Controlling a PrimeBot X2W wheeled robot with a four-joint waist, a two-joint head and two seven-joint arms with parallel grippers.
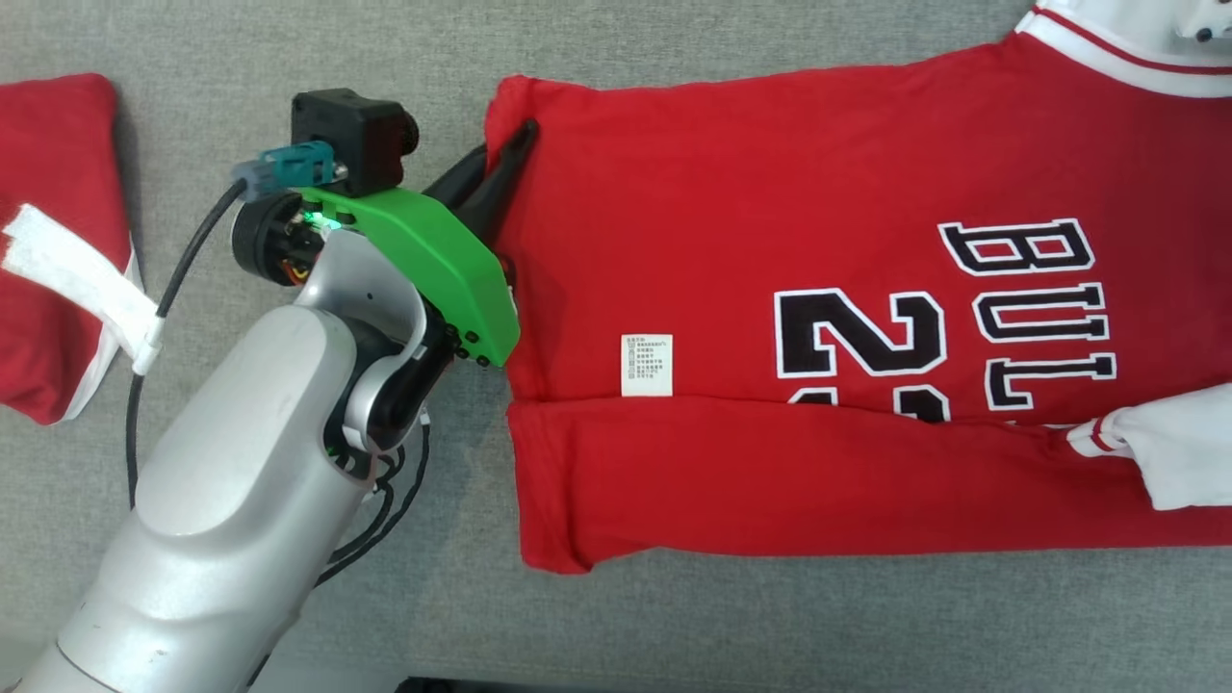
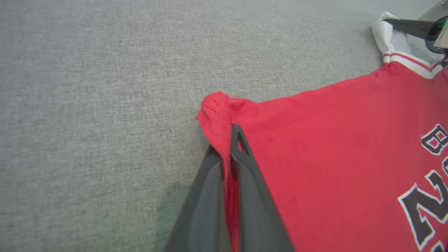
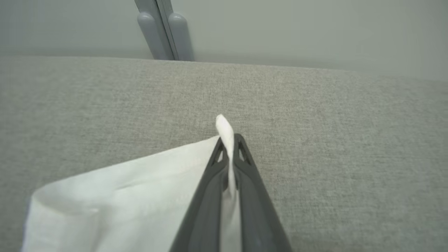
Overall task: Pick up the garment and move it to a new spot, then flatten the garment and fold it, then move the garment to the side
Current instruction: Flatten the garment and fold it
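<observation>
Left wrist view, lower centre: the left claw [image 2: 224, 140] pinches the hem corner of the red garment [image 2: 332, 147], which lies spread on the grey tabletop [image 2: 87, 105]. Farther off, the right claw [image 3: 229, 138] pinches its white edge [image 3: 122, 189]. Raise both corners together, level and taut, to avoid bunching.

BUL lettering [image 1: 1035, 308], black with white edge, turned sideways, right of frame on red jersey [image 1: 722, 192]; further letters cut off by fold. Digit 2 [image 1: 857, 332] left of it, next digit half hidden. White care label [image 1: 646, 365], lower centre: print too small to read.
</observation>
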